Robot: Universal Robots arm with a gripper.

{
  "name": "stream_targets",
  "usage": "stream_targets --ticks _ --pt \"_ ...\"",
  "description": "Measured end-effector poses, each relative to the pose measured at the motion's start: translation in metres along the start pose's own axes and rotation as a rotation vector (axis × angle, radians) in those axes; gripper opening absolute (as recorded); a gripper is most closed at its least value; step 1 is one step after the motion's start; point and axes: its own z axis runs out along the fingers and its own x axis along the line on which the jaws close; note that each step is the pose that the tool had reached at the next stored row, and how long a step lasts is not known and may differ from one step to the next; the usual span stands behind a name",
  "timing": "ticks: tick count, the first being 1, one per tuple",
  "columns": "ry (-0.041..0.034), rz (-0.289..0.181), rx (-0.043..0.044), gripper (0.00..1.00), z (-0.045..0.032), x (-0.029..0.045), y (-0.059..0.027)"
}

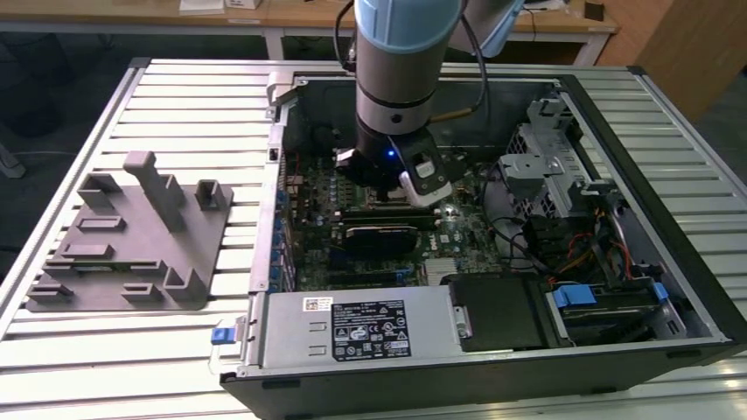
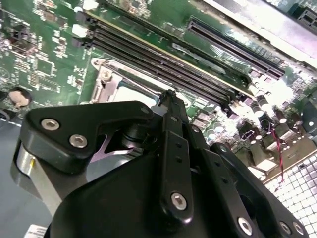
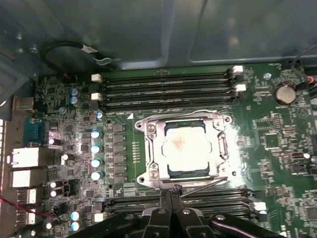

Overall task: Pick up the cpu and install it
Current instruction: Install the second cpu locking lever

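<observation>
Cpu (image 3: 187,148) in motherboard socket (image 3: 153,171), just beyond closed, empty end effector (image 3: 170,191).

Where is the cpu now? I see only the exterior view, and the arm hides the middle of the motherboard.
Observer: In the first wrist view, the cpu lies flat inside the metal socket frame.
Operator: Does the gripper hold it?
Observer: No. The gripper is shut with nothing between its fingers. Its tip is at the frame's edge, apart from the cpu.
Operator: What lies beside the tip?
Observer: Long black memory slots run along that side of the frame, right by the tip.
</observation>
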Motion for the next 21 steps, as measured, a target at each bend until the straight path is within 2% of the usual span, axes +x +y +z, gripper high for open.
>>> stream_targets --ticks 3,7,10,13,16,21 --pt "-0.0001 0.0 -0.0003 0.11 0.0028 0.0043 -0.0013" --pt "0.0003 0.0 -0.0003 0.11 0.0074 0.006 -0.0039" --pt "0.0007 0.0 -0.0047 0.11 0.0102 0.0069 -0.006" --pt "0.0017 0.0 -0.0198 0.11 0.0122 0.008 -0.0076" --pt "0.0034 0.001 -0.04 0.11 0.0138 0.0096 -0.0092" --pt "0.0053 0.001 -0.0659 0.11 0.0167 0.0125 -0.0128"
